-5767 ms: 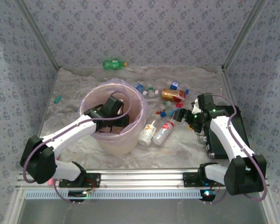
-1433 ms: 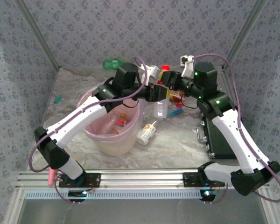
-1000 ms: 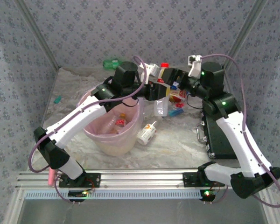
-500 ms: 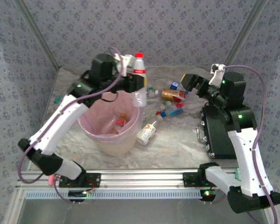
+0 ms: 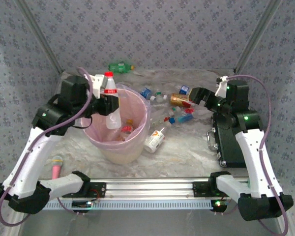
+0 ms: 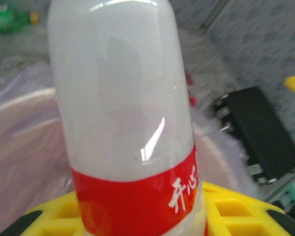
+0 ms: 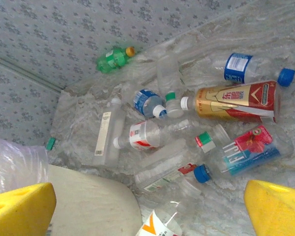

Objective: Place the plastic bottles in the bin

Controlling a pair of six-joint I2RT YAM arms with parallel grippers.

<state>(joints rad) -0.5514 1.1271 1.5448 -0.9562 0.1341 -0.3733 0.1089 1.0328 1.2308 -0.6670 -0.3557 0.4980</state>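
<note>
The bin (image 5: 119,153) stood nearest the bases, left of centre, lined with a pink bag (image 5: 143,107). At its bottom lay a red-labelled bottle (image 5: 126,129) and at least one clear one, hard to separate from the bag's glare. A pink cylinder (image 5: 55,167) lay on the table to the bin's left. Over the bin's left side the left gripper (image 5: 108,101) was clamped on a red-capped bottle (image 5: 113,117), which it held cap up with the lower end above the mouth. In the left wrist view that bottle (image 6: 123,98) crowded the frame, its cap cut off, and yellow fingers (image 6: 226,209) flanked its red band. A white bottle (image 5: 155,140) lay against the bin's right wall. Beyond it a cluster of bottles (image 7: 152,135) was scattered on the crinkled table cover, among them an orange-brown bottle (image 7: 236,101). Several clear ones overlapped, so their count was uncertain. The right gripper (image 5: 196,94) hung above the cluster's right edge, jaws spread wide and holding nothing. A green bottle (image 5: 119,66) lay alone by the back wall. The left arm arched high with its elbow out to the left and its wrist turned toward the bin. The right arm rose bent over a black box (image 5: 231,142), forearm reaching left.
</note>
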